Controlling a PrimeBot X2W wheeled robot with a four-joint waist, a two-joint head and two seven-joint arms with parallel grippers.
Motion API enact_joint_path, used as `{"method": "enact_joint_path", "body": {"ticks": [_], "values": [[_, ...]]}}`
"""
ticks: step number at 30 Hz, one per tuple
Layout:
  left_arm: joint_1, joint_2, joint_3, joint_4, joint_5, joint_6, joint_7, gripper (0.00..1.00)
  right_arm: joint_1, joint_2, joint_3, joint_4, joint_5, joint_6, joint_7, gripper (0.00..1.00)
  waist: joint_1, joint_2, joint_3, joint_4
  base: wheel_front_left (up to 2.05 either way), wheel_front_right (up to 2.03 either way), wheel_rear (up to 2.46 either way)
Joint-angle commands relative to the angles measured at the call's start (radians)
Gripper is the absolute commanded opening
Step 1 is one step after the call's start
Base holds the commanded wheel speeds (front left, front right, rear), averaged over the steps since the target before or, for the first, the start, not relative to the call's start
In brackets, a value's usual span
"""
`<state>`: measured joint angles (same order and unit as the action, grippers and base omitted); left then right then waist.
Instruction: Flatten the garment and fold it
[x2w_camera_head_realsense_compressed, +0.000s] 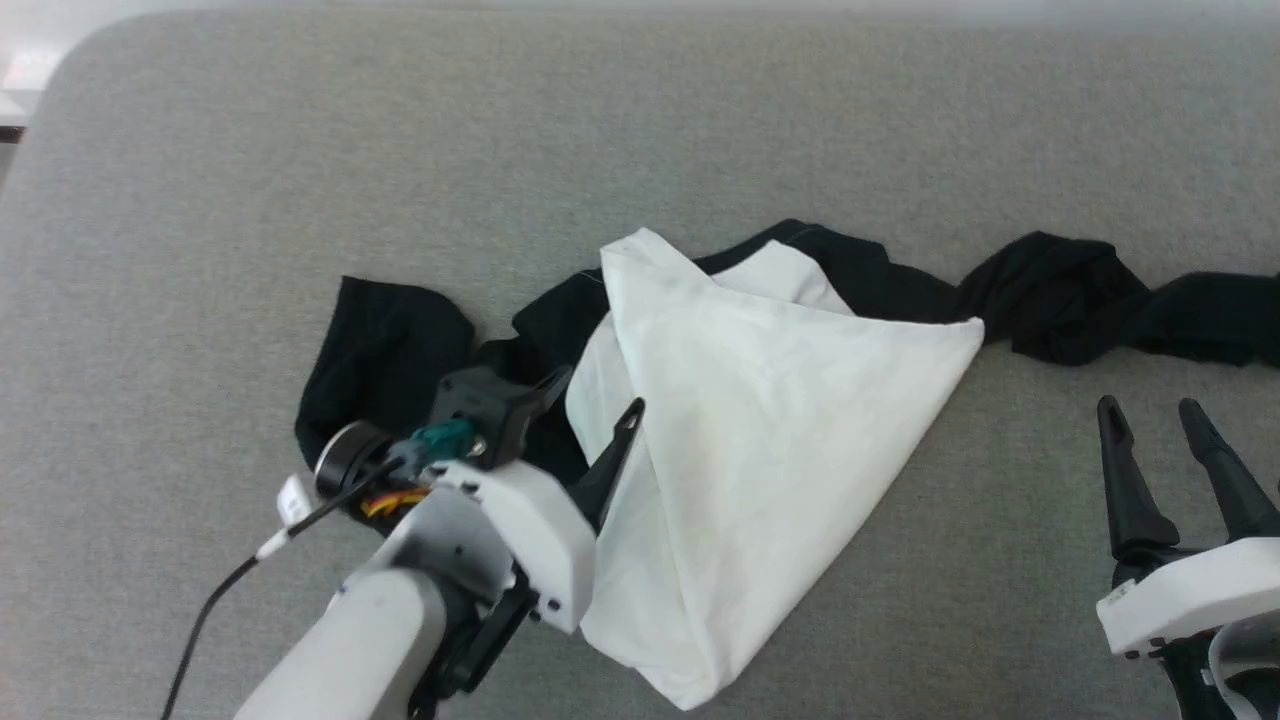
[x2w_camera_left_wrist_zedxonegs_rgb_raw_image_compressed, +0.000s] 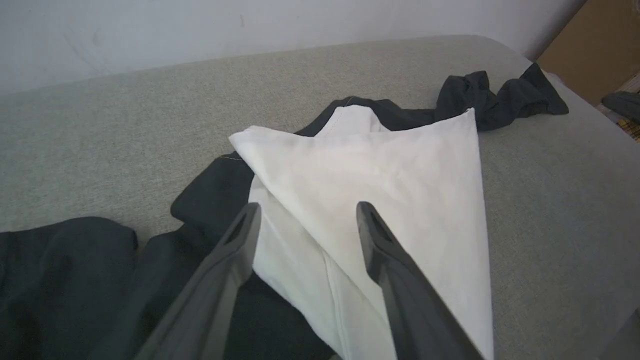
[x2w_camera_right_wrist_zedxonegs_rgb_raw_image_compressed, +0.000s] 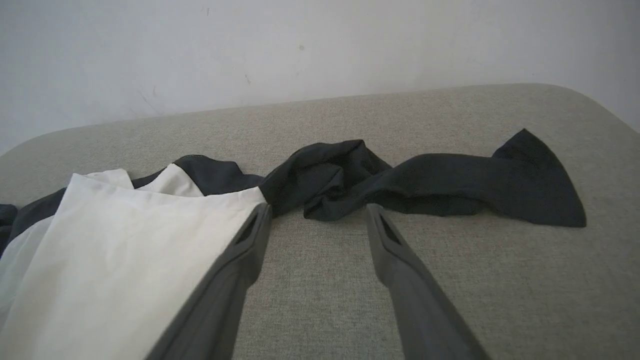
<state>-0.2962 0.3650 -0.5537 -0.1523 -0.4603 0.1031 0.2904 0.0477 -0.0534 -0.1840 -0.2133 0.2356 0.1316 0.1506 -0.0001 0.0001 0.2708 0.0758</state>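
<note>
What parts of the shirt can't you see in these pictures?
- Head view: the garment's white body is folded over itself, so whatever lies beneath is hidden.
- Head view: the twisted black sleeve runs off the right edge, so its end is cut off.
- Head view: the left gripper and its arm cover part of the black cloth.
- Left wrist view: a brown thing is cut off by the corner; I can't tell what it is.

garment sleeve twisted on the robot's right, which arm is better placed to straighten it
Likely right: the right end effector, open, points at the twisted sleeve, close by. The left end effector sits over the garment's white body, farther off.
</note>
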Motion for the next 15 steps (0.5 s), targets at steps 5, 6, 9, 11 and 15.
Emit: {"method": "enact_joint_path", "body": {"ticks": [5, 6, 9, 11, 15], "values": [[-0.121, -0.038, -0.034, 0.107, 0.024, 0.004, 0.101, 1.00, -0.023, 0.003, -0.001, 0.007, 0.015, -0.001, -0.006, 1.00, 0.0001, -0.0001, 0.070, -0.059, 0.00, 0.00, 0.00], [-0.135, -0.043, -0.037, 0.131, 0.028, 0.008, 0.116, 1.00, -0.027, 0.003, 0.000, 0.009, 0.017, -0.001, -0.008, 1.00, 0.0001, -0.0001, 0.079, -0.066, 0.00, 0.00, 0.00], [-0.172, -0.055, -0.048, 0.194, 0.033, 0.010, 0.149, 1.00, -0.037, 0.003, 0.001, 0.015, 0.024, -0.001, -0.016, 1.00, 0.0001, -0.0001, 0.102, -0.084, 0.00, 0.00, 0.00], [-0.190, -0.064, -0.054, 0.228, 0.034, 0.010, 0.161, 1.00, -0.043, 0.003, 0.000, 0.020, 0.025, -0.001, -0.020, 1.00, 0.0001, -0.0001, 0.113, -0.092, 0.00, 0.00, 0.00], [-0.209, -0.076, -0.054, 0.289, 0.029, 0.014, 0.171, 0.49, -0.054, 0.003, 0.004, 0.031, 0.027, -0.001, -0.027, 1.00, 0.0001, -0.0001, 0.123, -0.104, 0.00, 0.00, 0.00]]}}
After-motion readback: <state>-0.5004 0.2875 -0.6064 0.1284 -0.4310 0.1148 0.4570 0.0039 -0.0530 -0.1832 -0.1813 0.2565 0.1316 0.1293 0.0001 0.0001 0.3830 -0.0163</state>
